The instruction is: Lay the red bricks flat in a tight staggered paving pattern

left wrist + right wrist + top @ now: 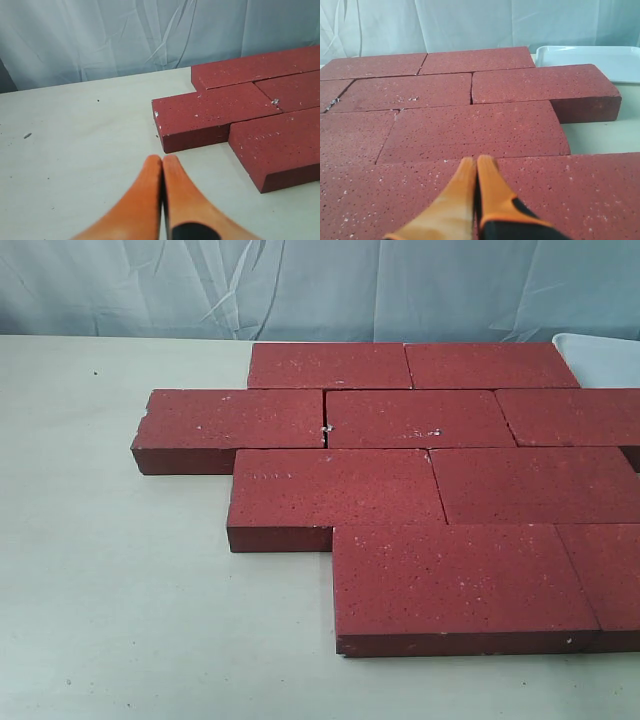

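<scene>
- The pale counter [120,570] lies bare across the left and lower left of the exterior view, with a crumpled light blue cloth backdrop [150,290] along the top.
- The left end effector [162,160] has its orange fingers pressed together and grips nothing. It sits over bare counter near the end of the leftmost brick, apart from it.
- The red bricks [420,470] lie flat on the counter and fill the centre and right of the exterior view in four staggered rows.
- The top row has two bricks and the second row three, and the second row's left brick juts farthest to the left.
- The third row has two bricks and the front row two. The right edge of the frame cuts the bricks at that end.
- Joints look tight, apart from a small chipped gap between the left and middle bricks of the second row.
- The right end effector [476,161] has its orange fingers pressed together and empty. It sits over the top face of the nearest brick, well above it and not touching.
- A white tray [600,355] sits at the upper right, just beside the top row.
</scene>
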Controlling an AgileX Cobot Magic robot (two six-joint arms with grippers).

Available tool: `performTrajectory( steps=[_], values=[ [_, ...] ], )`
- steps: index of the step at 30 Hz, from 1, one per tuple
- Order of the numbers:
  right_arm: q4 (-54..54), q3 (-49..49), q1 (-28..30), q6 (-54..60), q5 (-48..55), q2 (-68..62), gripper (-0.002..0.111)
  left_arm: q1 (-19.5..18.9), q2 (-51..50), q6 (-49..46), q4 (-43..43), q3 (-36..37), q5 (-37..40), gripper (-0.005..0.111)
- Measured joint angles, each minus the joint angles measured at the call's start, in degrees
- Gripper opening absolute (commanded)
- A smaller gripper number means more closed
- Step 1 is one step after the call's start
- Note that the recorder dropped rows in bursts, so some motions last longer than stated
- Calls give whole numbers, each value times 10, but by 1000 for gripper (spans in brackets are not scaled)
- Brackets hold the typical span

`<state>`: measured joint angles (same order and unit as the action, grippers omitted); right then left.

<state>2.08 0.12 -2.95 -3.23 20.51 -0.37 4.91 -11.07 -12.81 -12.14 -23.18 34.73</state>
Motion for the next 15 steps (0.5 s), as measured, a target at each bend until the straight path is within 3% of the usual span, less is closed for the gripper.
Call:
performTrajectory(
  steps=[15],
  values=[
    [0, 0, 0, 0, 0, 0, -1, 0, 35, 0, -31, 172, -187, 0]
  ],
)
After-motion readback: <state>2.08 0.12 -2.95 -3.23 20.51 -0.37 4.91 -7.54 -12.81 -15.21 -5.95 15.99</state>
